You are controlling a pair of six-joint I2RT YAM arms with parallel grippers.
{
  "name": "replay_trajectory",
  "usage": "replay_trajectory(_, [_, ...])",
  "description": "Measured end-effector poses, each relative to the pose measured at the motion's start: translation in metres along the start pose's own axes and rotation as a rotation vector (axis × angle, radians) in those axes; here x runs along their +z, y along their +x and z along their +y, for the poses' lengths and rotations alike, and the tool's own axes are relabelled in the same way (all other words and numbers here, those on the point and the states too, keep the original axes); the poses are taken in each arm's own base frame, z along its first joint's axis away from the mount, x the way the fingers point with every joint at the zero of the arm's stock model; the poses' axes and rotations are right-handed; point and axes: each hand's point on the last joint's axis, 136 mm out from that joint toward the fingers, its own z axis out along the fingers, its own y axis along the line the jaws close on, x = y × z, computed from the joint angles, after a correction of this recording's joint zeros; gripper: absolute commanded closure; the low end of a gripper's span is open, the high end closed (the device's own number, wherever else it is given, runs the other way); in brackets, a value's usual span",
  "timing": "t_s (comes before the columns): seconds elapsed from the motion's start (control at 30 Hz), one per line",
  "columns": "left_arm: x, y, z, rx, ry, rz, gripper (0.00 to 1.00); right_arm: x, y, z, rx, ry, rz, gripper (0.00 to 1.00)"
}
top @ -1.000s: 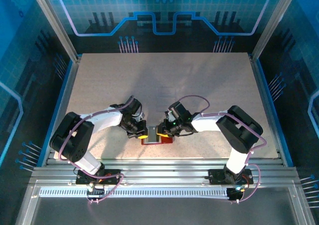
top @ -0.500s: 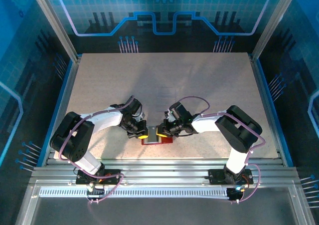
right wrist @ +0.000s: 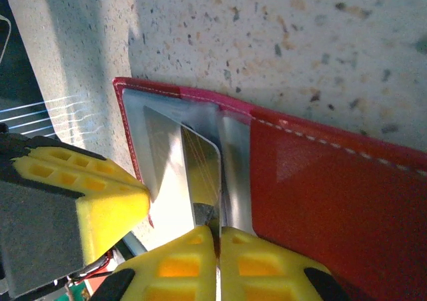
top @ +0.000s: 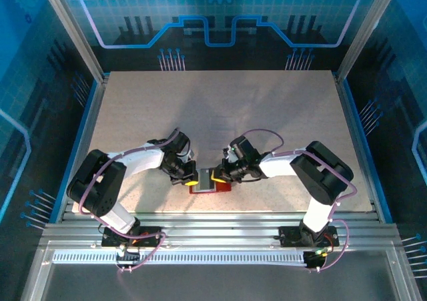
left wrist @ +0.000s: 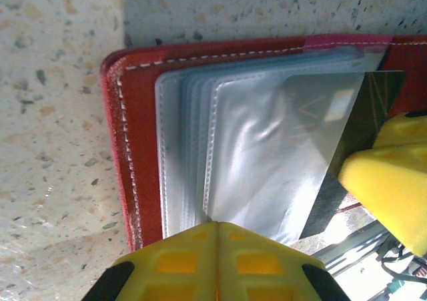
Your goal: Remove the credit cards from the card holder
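1. From the overhead camera I see the small dark-red folding card holder [top: 223,189] lying open on the pale speckled tabletop [top: 220,114], close to the near edge and between the two arms.
2. My left gripper [top: 191,179] sits at the holder's left side and my right gripper [top: 215,176] just beside it over the middle; the two nearly meet above the case.
3. On the left wrist camera, the card holder [left wrist: 133,147] shows its red stitched border and a stack of clear plastic sleeves [left wrist: 187,147] fanned inside.
4. The left gripper [left wrist: 217,231] has its yellow fingers pressed together at the near edge of those sleeves; I cannot tell whether any sleeve is caught between them.
5. A thin, glossy grey credit card [left wrist: 333,134] sticks partway out of a sleeve, tilted towards the right gripper's yellow fingers [left wrist: 383,184].
6. On the right wrist camera, the right gripper [right wrist: 217,237] is pressed together, pinching the lower end of the grey credit card [right wrist: 200,174], which stands at an angle out of the holder [right wrist: 320,201].
7. The card's far end is still inside the pocket at the holder's left edge.
8. The left gripper's yellow finger [right wrist: 87,194] rests just beside that same edge.
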Motion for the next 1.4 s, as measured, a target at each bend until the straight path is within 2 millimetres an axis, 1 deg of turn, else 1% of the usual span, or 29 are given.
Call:
replay_trajectory(0.2, [0.000, 0.000, 0.000, 0.000, 0.000, 0.000, 0.93, -0.014, -0.001, -0.007, -0.014, 0.036, -0.001, 0.95])
replay_trajectory(0.4, [0.000, 0.000, 0.000, 0.000, -0.001, 0.000, 0.93, -0.032, -0.004, -0.017, -0.035, 0.095, -0.009, 0.96])
replay_trajectory(0.5, [0.000, 0.000, 0.000, 0.000, 0.000, 0.000, 0.93, -0.038, -0.006, -0.018, -0.052, 0.124, -0.012, 0.96])
replay_trajectory(0.7, [0.000, 0.000, 0.000, -0.001, -0.001, 0.000, 0.92, -0.040, -0.005, -0.018, -0.072, 0.144, 0.003, 0.95])
replay_trajectory(1.0, [0.000, 0.000, 0.000, 0.000, 0.000, 0.000, 0.91, -0.038, -0.004, -0.013, -0.059, 0.124, 0.008, 0.90])
replay_trajectory(1.4, [0.000, 0.000, 0.000, 0.000, -0.001, 0.000, 0.91, -0.034, 0.004, -0.010, -0.050, 0.127, 0.027, 0.87])
